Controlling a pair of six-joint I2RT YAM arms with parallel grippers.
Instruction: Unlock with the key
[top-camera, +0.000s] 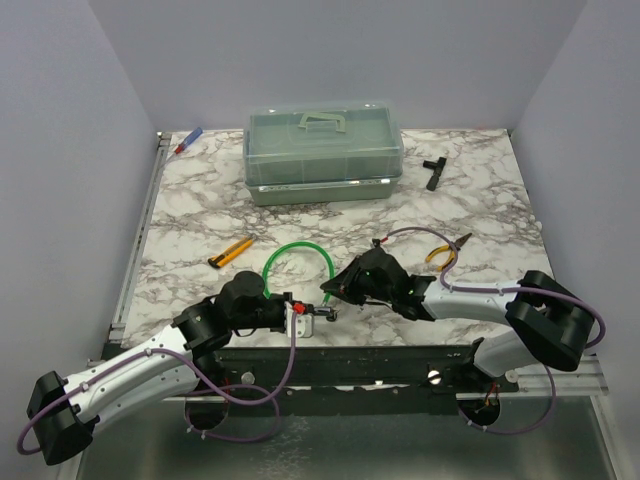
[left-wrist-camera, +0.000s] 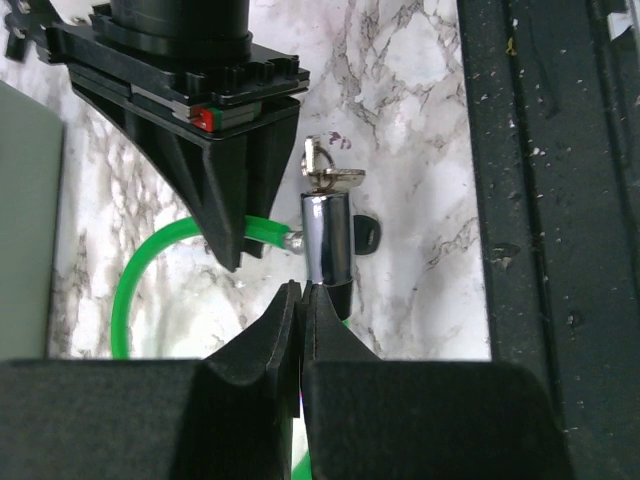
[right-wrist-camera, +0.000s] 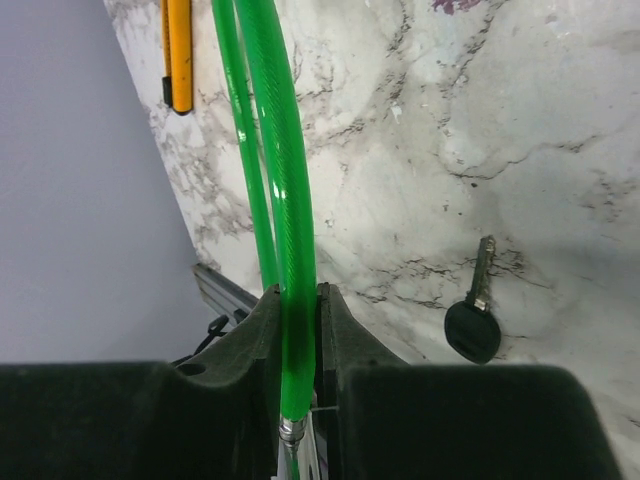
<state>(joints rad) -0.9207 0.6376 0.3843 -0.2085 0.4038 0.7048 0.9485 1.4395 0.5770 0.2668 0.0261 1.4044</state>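
Note:
A green cable lock (top-camera: 300, 247) lies looped at the table's front middle. My right gripper (top-camera: 330, 292) is shut on the green cable (right-wrist-camera: 270, 150) just above its metal end (right-wrist-camera: 290, 435). My left gripper (left-wrist-camera: 303, 290) is shut on the black lower end of the lock's chrome cylinder (left-wrist-camera: 327, 235). A small silver piece (left-wrist-camera: 335, 178) sticks out of the cylinder's top. The cable's metal tip (left-wrist-camera: 293, 240) touches the cylinder's side. The key (right-wrist-camera: 472, 330), with a black head and silver blade, lies loose on the marble. Its head shows beside the cylinder (left-wrist-camera: 367, 238).
A pale green lidded box (top-camera: 323, 150) stands at the back. A black T-shaped tool (top-camera: 433, 170) and yellow-handled pliers (top-camera: 445, 252) lie on the right. A yellow utility knife (top-camera: 230, 252) and a red-blue marker (top-camera: 187, 142) lie on the left. A black rail (left-wrist-camera: 560, 240) runs along the front edge.

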